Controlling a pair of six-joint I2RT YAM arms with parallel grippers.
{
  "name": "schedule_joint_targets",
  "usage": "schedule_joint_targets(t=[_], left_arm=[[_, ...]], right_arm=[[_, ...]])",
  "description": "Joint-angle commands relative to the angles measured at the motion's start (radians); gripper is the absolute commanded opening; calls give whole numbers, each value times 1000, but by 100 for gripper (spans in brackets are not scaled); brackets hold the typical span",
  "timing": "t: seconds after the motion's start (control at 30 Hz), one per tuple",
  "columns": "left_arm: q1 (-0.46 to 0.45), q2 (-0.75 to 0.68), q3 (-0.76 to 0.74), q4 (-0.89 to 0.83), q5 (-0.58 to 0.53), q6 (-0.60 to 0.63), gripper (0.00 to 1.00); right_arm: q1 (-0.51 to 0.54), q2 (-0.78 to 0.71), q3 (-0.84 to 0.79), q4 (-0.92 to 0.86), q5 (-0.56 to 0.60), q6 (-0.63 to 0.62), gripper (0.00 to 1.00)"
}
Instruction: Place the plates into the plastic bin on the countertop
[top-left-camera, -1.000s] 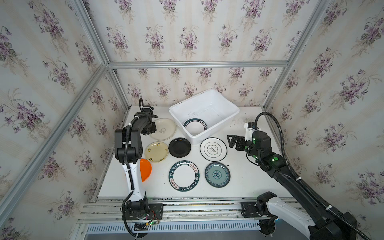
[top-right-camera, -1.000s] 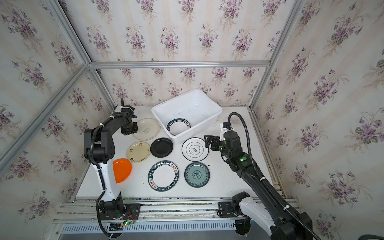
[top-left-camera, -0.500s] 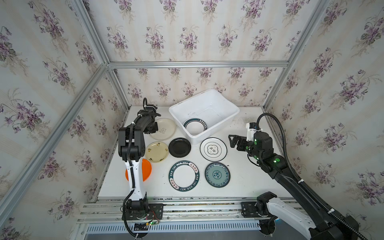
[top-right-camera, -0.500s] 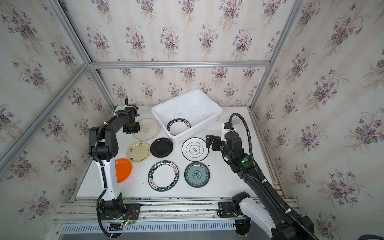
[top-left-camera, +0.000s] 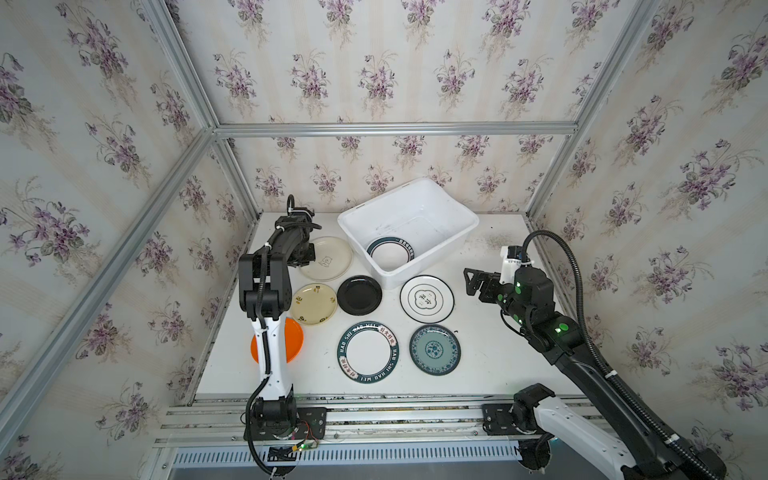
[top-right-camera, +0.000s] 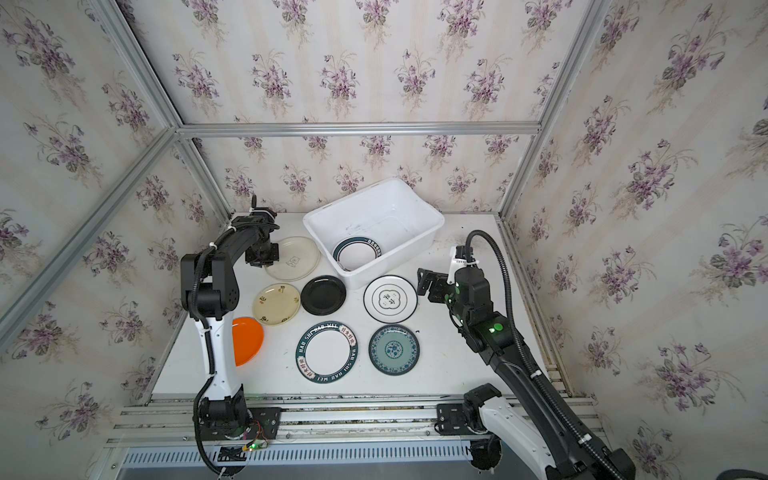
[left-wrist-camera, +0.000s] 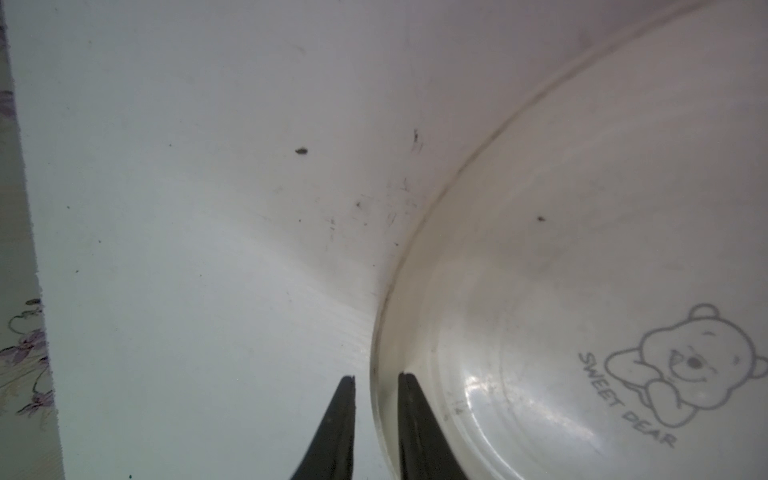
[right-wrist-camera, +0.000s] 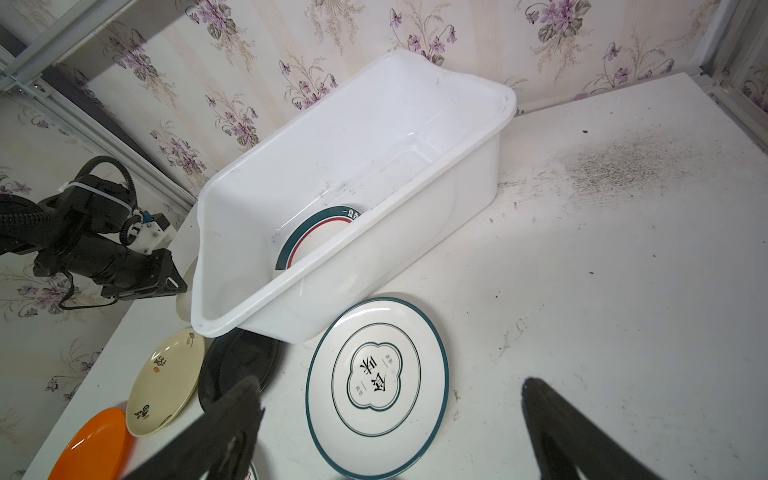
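Nearest the front edge of the white surface (top-left-camera: 490, 365), a row of three in both top views. At the left, orange plate (top-left-camera: 295, 338), half hidden behind the left arm (top-left-camera: 270, 361). In the middle, lettered-rim plate (top-left-camera: 368, 352), white inside a dark band of characters. On the right, teal-patterned plate (top-left-camera: 435, 349), just beside it but apart.

One row back, all lying flat: small cream plate (top-left-camera: 313, 304) with dark motifs, glossy black plate (top-left-camera: 359, 294), and emblem plate (top-left-camera: 427, 299), white with a thin dark rim and a four-lobed mark. Black plate and emblem plate both just beside the near wall of the bin.

Level with that row, right claw (top-left-camera: 469, 281): spread wide, holding nothing, off to the right of the emblem plate and clear of it.

Farther back on the left, large cream bear plate (top-left-camera: 336, 249), printed SWEET DEAR, flat on the surface. Left claw (left-wrist-camera: 376, 376) down at its outer edge, narrowed to a slim gap. One finger (left-wrist-camera: 343, 415) outside the rim over bare surface, its partner inside over the plate's well. A sliver of surface showing between the outer finger and the rim; no firm pinch to be seen.

At the rear centre, white plastic bin (top-left-camera: 436, 251), set askew. Inside, at its near left end, one ringed plate (top-left-camera: 390, 254), white with a teal-and-red band; flat or leaning, cannot tell. Right of the bin, a grey speckled scuff patch (right-wrist-camera: 623, 166) on the surface.
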Motion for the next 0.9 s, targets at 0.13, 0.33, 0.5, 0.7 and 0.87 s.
schedule_joint_targets(t=[0.13,0.33,0.5,0.7,0.87], left_arm=[[-1,19,38,-52,3,25,25],[0,44,78,-88,12,40,26],[0,60,108,-113,18,54,22],[-3,75,133,-136,17,62,21],[-15,108,181,-184,-6,65,20]], right_arm=[[-2,-25,14,-4,39,-21,100],[-3,-20,19,-5,35,-17,100],[-4,-7,24,0,26,-11,100],[-5,-9,27,-5,45,-13,100],[-5,-19,31,-11,59,-18,100]])
